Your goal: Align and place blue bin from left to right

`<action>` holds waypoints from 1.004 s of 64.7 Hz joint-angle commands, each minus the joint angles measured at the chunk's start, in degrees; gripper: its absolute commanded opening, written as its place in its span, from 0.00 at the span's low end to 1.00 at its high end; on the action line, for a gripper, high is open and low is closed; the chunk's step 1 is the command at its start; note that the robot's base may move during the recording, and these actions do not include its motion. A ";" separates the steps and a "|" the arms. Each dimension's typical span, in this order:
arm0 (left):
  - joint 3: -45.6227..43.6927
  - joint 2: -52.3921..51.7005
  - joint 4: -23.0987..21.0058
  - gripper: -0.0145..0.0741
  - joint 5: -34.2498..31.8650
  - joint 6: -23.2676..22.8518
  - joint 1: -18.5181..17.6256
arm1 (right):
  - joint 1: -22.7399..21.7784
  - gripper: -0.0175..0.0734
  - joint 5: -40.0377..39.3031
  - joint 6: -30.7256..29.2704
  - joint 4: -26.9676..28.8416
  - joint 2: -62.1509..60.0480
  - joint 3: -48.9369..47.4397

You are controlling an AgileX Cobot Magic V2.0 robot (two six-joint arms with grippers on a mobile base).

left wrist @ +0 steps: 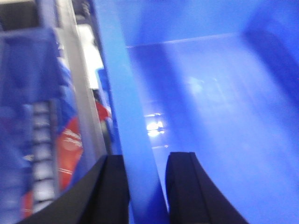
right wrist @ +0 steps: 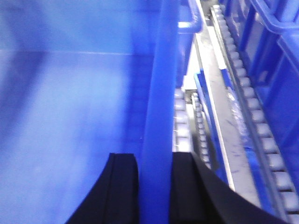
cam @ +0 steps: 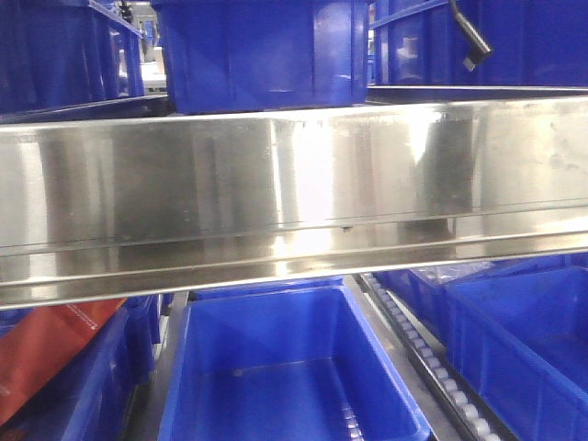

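Straddling opposite walls of the blue bin (left wrist: 210, 107), both grippers are clamped on it: left gripper (left wrist: 147, 186) on the left rim, right gripper (right wrist: 154, 186) on the right rim. Front view shows neither arm, only other bins, some on upper level and one in the middle on lower level under a steel shelf (cam: 294, 193). Roller track (right wrist: 261, 135) just right of it, red bag (left wrist: 70, 140) close on left; little side room.

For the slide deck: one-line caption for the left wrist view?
Left gripper jaws straddle the blue bin side wall, roller track blurred alongside.
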 commanded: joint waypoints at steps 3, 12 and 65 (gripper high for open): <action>-1.05 0.21 -2.11 0.14 -3.30 1.52 -2.60 | -2.40 0.12 -7.16 -2.74 1.84 0.85 -1.24; -1.05 2.64 -1.98 0.14 -2.06 -0.90 -2.88 | -3.92 0.12 -6.21 -4.08 1.85 3.36 -1.24; -3.21 7.19 -0.77 0.83 2.21 -0.93 -2.88 | -5.69 0.77 -5.73 -4.13 1.95 5.67 -1.24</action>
